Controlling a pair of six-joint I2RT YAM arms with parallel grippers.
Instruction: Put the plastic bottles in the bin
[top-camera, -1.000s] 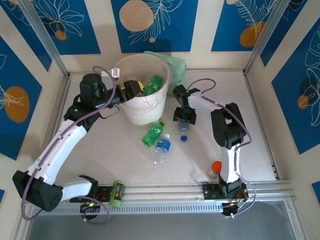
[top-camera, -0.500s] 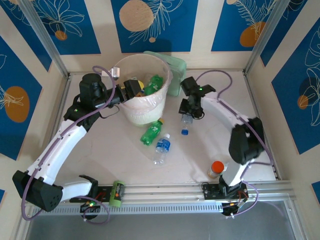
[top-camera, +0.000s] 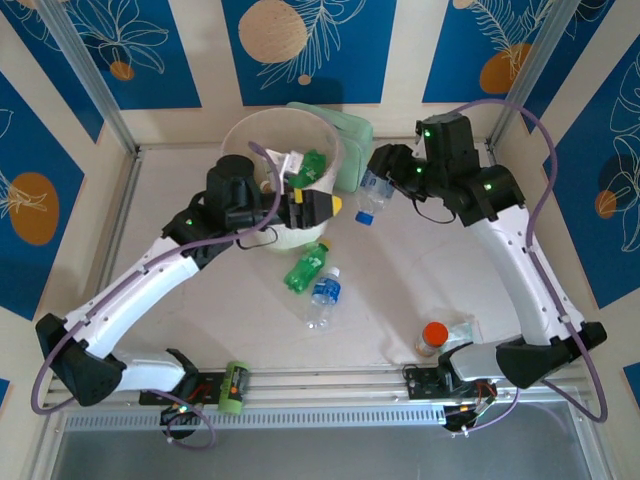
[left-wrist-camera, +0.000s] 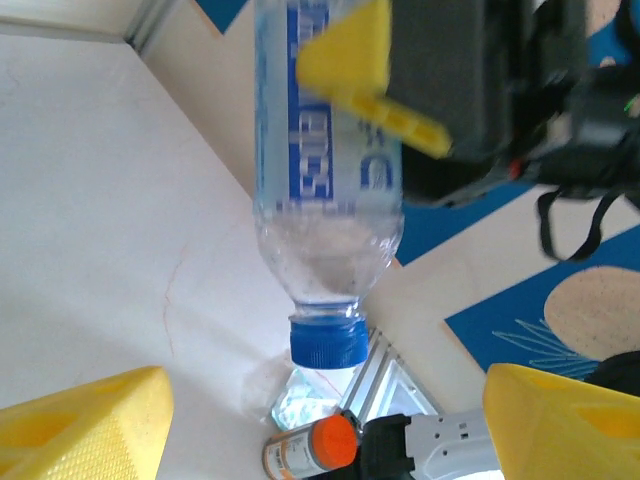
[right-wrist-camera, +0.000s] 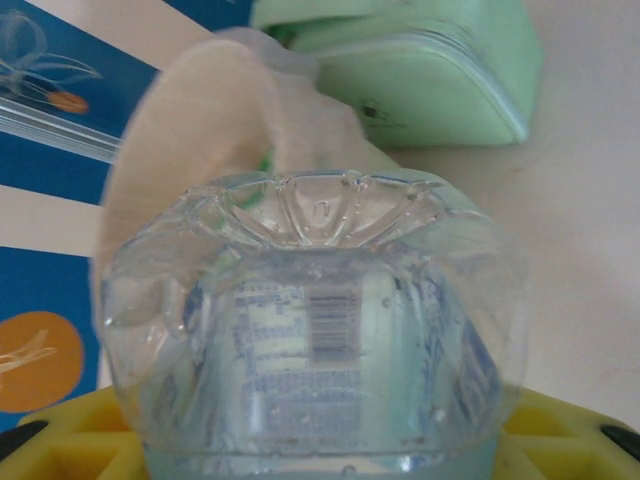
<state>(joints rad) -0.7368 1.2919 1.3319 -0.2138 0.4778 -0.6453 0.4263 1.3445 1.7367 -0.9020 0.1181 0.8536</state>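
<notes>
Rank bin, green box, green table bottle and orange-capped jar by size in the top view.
1. bin
2. green box, though partly behind the bin
3. green bottle
4. orange-capped jar

Bin (top-camera: 250, 125): round, white, lined with translucent pinkish bag; upright at far centre of counter (top-camera: 420, 270); holds a green bottle (top-camera: 310, 165). Raised clear bottle (top-camera: 370, 190): blue label, just right of bin, blue cap down. Nearer, on counter: lying green bottle (top-camera: 305, 268) just beside lying clear bottle (top-camera: 323, 295), blue-labelled.
</notes>
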